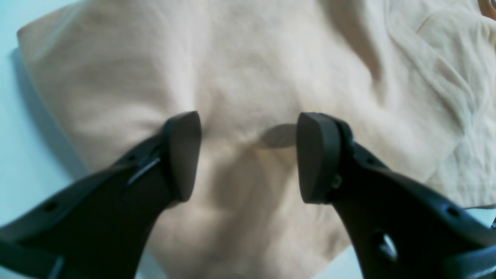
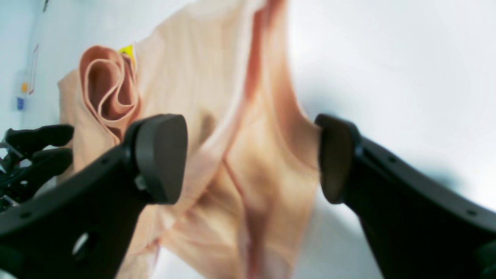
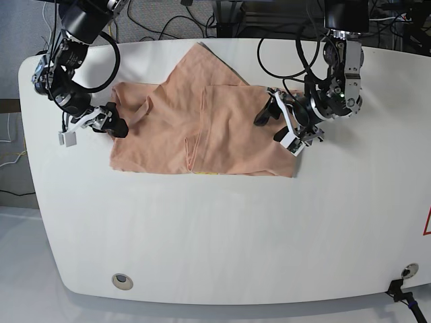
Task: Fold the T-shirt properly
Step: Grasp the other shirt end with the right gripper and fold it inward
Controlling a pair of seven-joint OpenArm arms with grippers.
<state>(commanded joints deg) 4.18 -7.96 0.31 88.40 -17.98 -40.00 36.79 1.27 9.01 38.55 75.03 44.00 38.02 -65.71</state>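
While the T-shirt [image 3: 202, 128] lies lengthwise across the surface [image 3: 222, 229] between both arms, my left jaws [image 1: 248, 155] and right jaws [image 2: 252, 159] stand open at opposite ends.

- You're working on a white table [image 3: 202, 229] with rounded corners, evenly lit and slightly glossy.
- Two small round fittings [image 3: 121, 280] sit near its front edge, one toward each corner.
- Behind the far edge, black cables [image 3: 161, 23] tangle over a grey floor.
- A pale floor [image 3: 13, 256] shows at your left.
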